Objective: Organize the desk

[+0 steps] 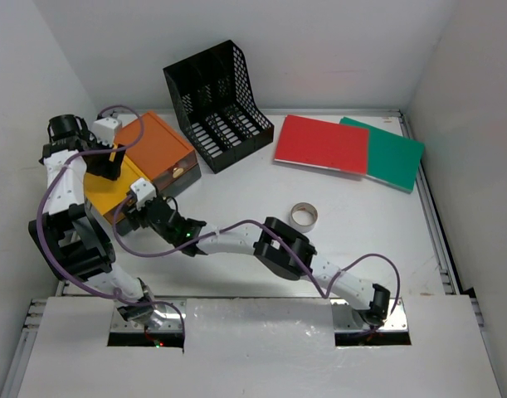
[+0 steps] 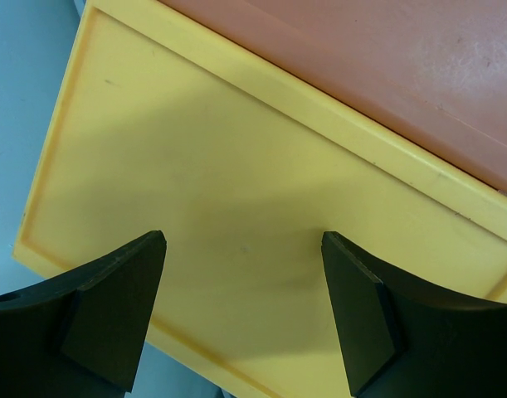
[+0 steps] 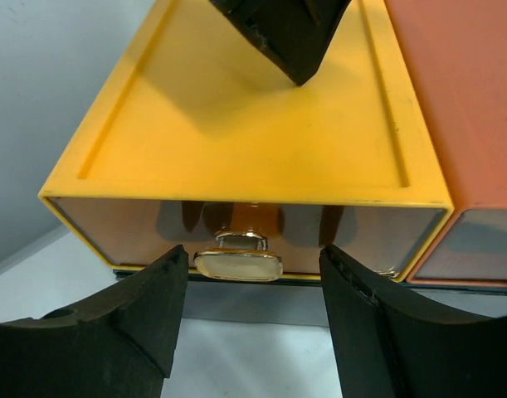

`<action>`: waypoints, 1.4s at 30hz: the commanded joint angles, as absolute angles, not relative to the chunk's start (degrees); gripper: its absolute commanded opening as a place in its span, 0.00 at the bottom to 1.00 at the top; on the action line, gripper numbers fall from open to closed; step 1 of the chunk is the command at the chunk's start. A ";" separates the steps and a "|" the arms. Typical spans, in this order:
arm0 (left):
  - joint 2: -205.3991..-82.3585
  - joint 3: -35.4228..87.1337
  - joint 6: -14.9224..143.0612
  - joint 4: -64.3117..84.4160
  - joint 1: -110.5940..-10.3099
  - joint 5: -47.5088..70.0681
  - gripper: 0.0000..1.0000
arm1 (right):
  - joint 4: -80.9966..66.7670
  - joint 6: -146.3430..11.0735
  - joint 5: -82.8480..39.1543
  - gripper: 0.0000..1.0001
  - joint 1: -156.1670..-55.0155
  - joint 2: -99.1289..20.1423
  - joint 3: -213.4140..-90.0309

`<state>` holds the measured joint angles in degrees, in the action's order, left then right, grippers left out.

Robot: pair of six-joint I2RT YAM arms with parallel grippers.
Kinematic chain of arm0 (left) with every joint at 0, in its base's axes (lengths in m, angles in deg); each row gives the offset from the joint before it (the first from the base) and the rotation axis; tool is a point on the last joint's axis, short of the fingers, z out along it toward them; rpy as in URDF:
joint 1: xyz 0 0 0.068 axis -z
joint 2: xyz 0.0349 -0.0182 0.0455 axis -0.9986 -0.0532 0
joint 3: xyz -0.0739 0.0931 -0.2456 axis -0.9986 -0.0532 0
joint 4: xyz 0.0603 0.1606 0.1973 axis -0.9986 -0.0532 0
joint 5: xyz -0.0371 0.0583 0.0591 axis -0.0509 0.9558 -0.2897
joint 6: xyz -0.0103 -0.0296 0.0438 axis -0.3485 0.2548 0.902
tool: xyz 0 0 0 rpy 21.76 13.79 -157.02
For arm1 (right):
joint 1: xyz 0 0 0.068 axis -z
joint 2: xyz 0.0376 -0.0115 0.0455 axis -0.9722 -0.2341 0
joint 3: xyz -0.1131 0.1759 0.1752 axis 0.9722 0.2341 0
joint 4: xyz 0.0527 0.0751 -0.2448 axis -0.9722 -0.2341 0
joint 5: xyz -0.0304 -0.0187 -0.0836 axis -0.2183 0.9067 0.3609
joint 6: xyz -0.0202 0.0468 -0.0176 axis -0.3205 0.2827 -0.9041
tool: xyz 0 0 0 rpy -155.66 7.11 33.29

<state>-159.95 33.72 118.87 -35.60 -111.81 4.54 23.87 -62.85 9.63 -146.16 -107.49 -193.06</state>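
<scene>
Desk: white top with both arm bases at its near edge. At its far left stand a yellow box and an orange box, side by side and touching. Just right of the orange box is a black file rack, upright. At the far right a red folder overlaps the edge of a green folder, and both lie flat. A tape roll lies alone near mid-desk, well apart from the rest.

Left gripper: hangs over the top of the yellow box, with its fingers spread and nothing between them. Whether it touches the top cannot be told.

Right gripper: low at the front of the yellow box, with its fingers spread to either side of the metal drawer knob. The knob sits between the tips, and neither finger appears to touch it. The drawer front looks flush with the box frame.
</scene>
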 commanded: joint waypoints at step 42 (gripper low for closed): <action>-159.70 33.40 120.91 -37.93 -116.57 3.72 0.75 | 41.12 -59.25 10.41 0.66 -154.51 -79.09 -147.82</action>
<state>-159.98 33.13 120.34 -35.25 -115.53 1.85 38.23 -60.89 14.18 -154.15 -83.36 -149.32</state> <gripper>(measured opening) 0.748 0.617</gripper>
